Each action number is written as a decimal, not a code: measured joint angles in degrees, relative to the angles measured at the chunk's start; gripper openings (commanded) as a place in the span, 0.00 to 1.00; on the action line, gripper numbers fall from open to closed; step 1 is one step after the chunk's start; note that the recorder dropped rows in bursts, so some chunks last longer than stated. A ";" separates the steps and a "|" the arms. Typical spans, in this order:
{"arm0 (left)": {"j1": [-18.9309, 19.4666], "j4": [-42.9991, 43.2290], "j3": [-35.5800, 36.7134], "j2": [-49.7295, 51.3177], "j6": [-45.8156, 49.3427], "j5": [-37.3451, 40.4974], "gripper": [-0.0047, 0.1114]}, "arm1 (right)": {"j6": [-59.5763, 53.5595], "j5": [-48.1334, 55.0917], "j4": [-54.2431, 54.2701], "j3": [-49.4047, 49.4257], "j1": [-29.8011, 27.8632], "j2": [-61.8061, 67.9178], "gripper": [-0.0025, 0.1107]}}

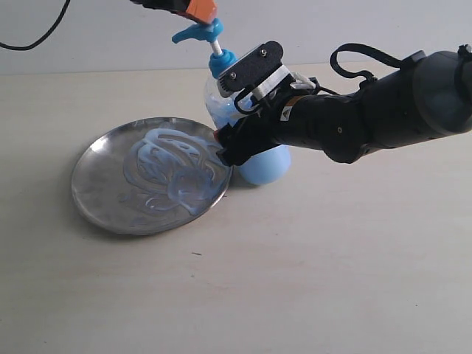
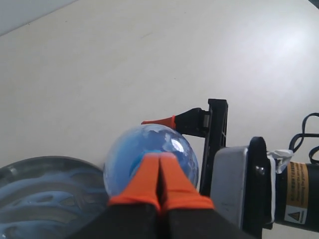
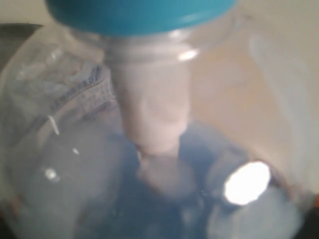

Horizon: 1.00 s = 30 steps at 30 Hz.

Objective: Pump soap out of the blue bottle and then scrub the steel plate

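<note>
We read this as the pumping step. The left claw [image 2: 159,164], its orange fingers pressed together with nothing between them, sits right over the pump head [image 1: 198,32] of the blue bottle [image 1: 264,166]. The bottle stands on the bench [image 1: 295,280] just beside the right rim of the steel plate [image 1: 99,184]. The right claw [image 1: 230,140] grips the bottle's body, jaws wide. We should press straight down so the closed tips don't slide off, brace the bottle firmly, and check that the spout [image 1: 178,37] reaches over the plate, where soap [image 1: 173,166] already lies in swirls.
</note>
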 measured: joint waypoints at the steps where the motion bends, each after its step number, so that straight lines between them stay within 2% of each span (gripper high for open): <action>1: 0.00 0.00 0.00 0.00 0.00 0.25 0.04 | 0.00 0.00 0.00 0.00 0.00 0.00 0.02; 30: 0.11 -0.90 -0.96 1.15 -0.23 3.09 0.04 | 0.13 0.00 0.32 0.00 0.00 0.00 0.02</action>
